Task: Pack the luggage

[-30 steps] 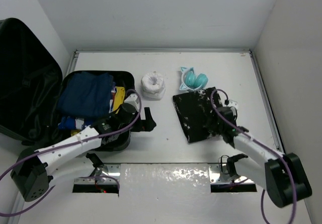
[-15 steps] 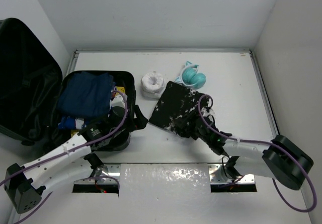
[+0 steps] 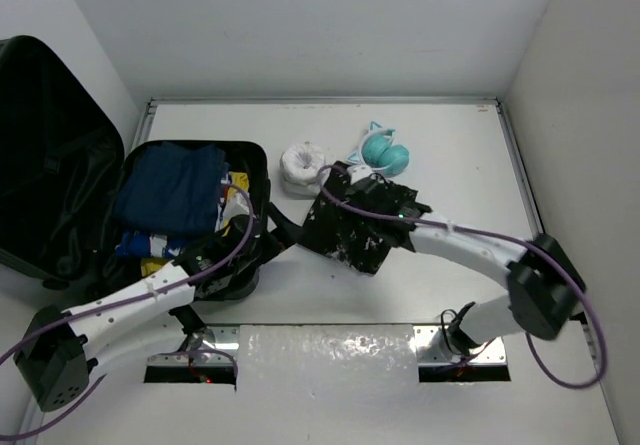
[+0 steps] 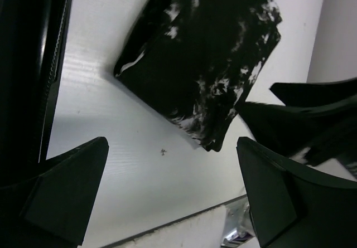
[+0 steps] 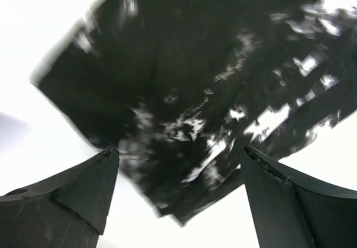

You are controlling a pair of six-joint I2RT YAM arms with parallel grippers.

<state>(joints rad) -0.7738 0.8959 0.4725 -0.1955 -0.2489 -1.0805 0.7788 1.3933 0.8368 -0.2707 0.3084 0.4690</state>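
Worktop: smooth white surface, walled on the left, right and far sides.
Luggage: black hard shell on the left of the worktop, lying open. The fabric-lined lid leans at the far left. The base is filled with a folded blue garment and yellow and striped pieces.
Black packet: flat, rectangular, glossy with white speckles, lying centre just right of the luggage.
Left pincer: fingers apart and empty, between the luggage rim and the packet. Its wrist view shows a packet corner lifted off the worktop.
Right pincer: fingers apart above the packet. Its wrist view is blurred.
Headphones: teal, rounded cups, far of the packet.
White roll: soft cylinder beside the headphones.
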